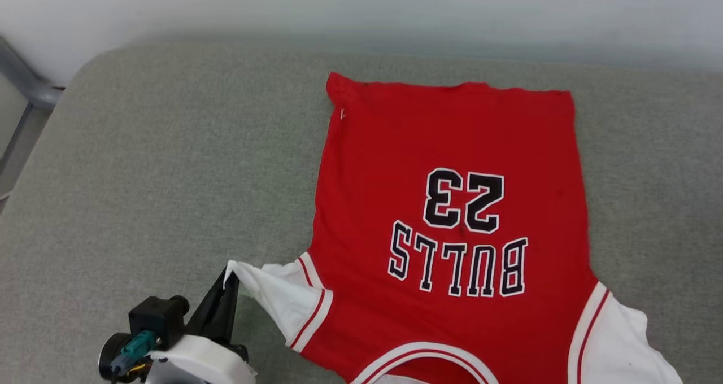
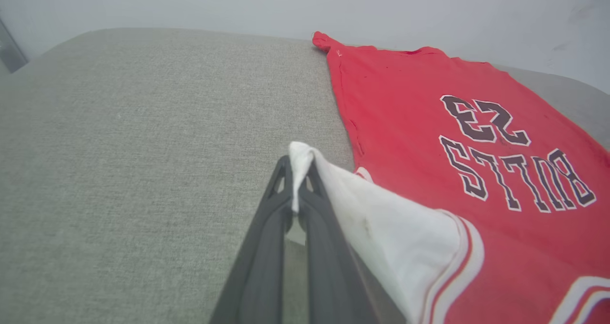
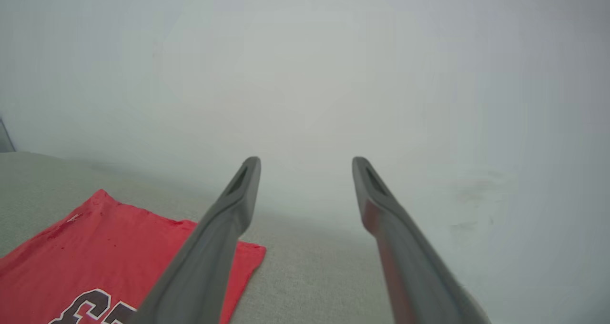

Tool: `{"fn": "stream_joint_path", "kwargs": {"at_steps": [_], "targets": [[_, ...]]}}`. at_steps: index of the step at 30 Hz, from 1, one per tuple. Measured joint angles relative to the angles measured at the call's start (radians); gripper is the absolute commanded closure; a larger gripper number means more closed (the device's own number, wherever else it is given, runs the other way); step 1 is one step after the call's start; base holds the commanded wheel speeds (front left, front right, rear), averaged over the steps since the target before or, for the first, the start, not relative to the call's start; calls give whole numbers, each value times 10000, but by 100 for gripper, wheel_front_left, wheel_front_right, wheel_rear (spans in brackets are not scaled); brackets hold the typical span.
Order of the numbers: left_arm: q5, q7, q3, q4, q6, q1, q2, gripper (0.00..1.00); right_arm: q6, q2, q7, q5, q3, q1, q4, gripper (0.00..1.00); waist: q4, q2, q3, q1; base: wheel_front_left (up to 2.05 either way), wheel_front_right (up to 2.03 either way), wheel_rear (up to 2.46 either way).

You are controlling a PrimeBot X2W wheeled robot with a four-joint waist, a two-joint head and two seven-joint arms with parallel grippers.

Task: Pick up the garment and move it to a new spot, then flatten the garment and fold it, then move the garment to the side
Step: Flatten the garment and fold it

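Closest to the head camera, at seven o'clock in its view, is the left gripper (image 1: 229, 281). Its white wrist housing sits at the bottom edge and its two dark fingers point toward one o'clock. The jaws are pressed together on the tip of the garment's white sleeve (image 1: 282, 296), and a small tuft of cloth pokes out past the fingertips. From the pinch the sleeve runs taut toward four o'clock, back to the striped red-and-white trim at the shoulder. The left wrist view shows the same pinch, with the white cloth caught between both fingers.

At six o'clock in the head view the neckline (image 1: 423, 351) curves along the bottom edge, and at five o'clock the other sleeve (image 1: 621, 339) lies spread out, partly cut off by the frame.

Beyond these the garment (image 1: 452, 147) lies flat and face up on a grey-green fabric cushion (image 1: 169, 164), to the three o'clock side of the cushion's middle. "BULLS 23" reads upside down from the head, and the body runs away toward twelve o'clock. The hem is the farthest part, near the cushion's back edge, with a small bunched corner at its eleven o'clock end.

In the right wrist view the right gripper (image 3: 305, 164) has its fingers spread wide, with nothing between them, tips pointing at the wall. The garment's hem corner shows at eight o'clock in that view, partly behind one finger.

Farthest off, a pale wall (image 1: 361, 5) rises behind the cushion at twelve o'clock. A grey metal rail (image 1: 25, 82) slants at ten o'clock in the head view.
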State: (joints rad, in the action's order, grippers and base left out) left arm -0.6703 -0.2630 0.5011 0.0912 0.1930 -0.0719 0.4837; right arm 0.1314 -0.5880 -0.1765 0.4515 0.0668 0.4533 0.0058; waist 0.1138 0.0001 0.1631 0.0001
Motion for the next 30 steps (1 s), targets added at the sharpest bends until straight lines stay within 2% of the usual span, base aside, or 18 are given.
{"fn": "stream_joint_path", "kwargs": {"at_steps": [3,8,17,20,23,30], "targets": [[251,0,-90,-104,-123,-296,-303,100,-2,-169,-1003,130,-387,1315,322,0,247,0,479,0,0,0,0],[683,0,-303,-165,-410,-675,-811,100,0,-416,-3655,470,-1204,3243,1601,0,654,0,1303,1,0,0,0],[1271,0,-892,-414,-1129,-1144,-1885,100,-2,-671,-8228,1129,-2027,5160,3375,0,1450,0,2611,2,0,0,0],[1498,0,-993,-453,-1244,-1201,-2006,100,-2,-688,-8684,1062,-2079,5358,3522,0,1593,0,2891,1,0,0,0],[1818,0,-1202,-445,-1530,-1406,-2370,100,-4,-746,-9267,644,-2109,5545,3806,0,1846,0,3436,1,0,0,0],[2293,0,-1517,-230,-2019,-1740,-2863,100,-4,-644,-9377,297,-1868,5440,4149,0,2224,0,4200,1,0,0,0]]}}
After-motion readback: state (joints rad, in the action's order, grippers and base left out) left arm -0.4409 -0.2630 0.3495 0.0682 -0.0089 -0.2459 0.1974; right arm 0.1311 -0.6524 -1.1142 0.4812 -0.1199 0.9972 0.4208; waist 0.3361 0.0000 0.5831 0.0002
